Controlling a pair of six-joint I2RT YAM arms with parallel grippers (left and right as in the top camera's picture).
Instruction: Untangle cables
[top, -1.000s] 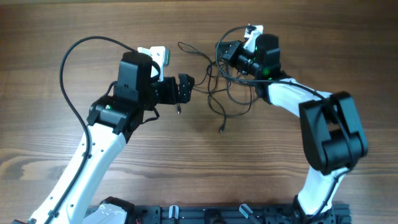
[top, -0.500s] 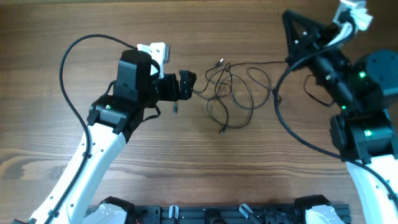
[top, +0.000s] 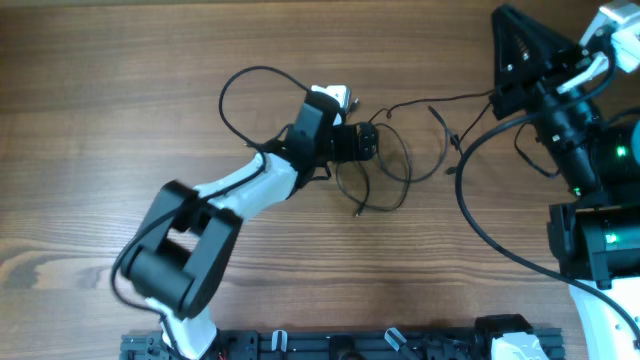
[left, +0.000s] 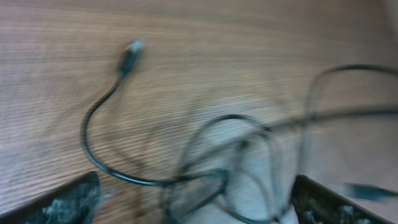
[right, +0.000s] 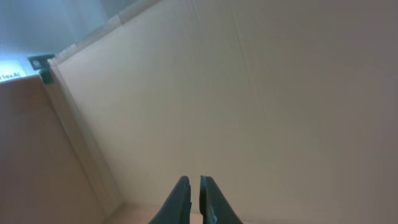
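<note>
Two cables (left: 85, 127) lie tangled on the table (top: 100, 100). I see my left gripper (left: 196, 186) spread wide over them; my right gripper (right: 193, 180), lifted, shows fingers pinched nearly together.

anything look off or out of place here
The right gripper hangs high above the table. Its wrist view shows only a pale wall, with the fingers nearly together. One strand of the cables stretches toward that arm; whether it is pinched cannot be seen. The left gripper sits open over the tangle.
</note>
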